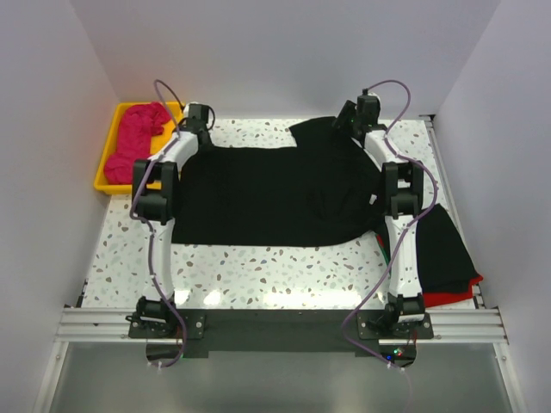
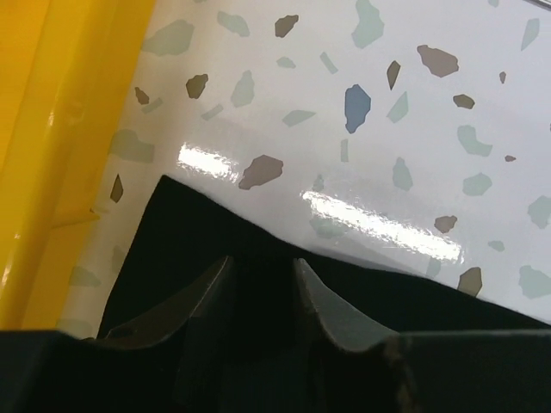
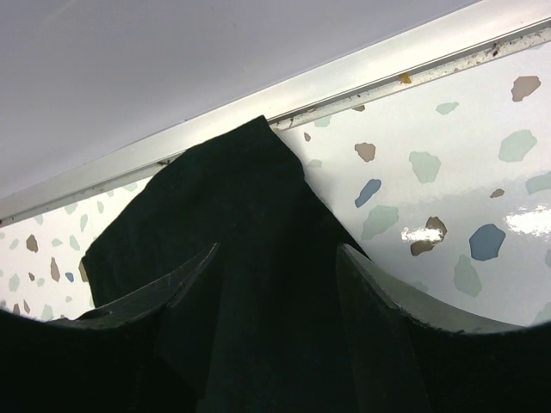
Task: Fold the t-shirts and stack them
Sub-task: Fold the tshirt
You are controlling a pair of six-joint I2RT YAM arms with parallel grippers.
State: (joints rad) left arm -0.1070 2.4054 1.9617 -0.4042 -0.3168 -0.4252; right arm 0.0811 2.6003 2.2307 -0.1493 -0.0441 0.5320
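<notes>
A large black t-shirt [image 1: 275,194] lies spread flat across the middle of the table. My left gripper [image 1: 203,131] is at the shirt's far left corner. In the left wrist view the gripper [image 2: 263,262] is low over the black cloth [image 2: 189,232], jaws a little apart. My right gripper [image 1: 346,120] is over the far right sleeve. In the right wrist view it [image 3: 277,249] is partly open over the sleeve [image 3: 224,189]. A magenta-pink shirt [image 1: 138,138] lies crumpled in the yellow tray. Black and red shirts [image 1: 446,258] lie stacked at the right edge.
The yellow tray [image 1: 103,172] stands at the far left, and its wall [image 2: 34,129] is close beside the left gripper. A metal rail [image 3: 362,73] and the white back wall run just behind the sleeve. Speckled tabletop [image 1: 258,271] shows in front of the shirt.
</notes>
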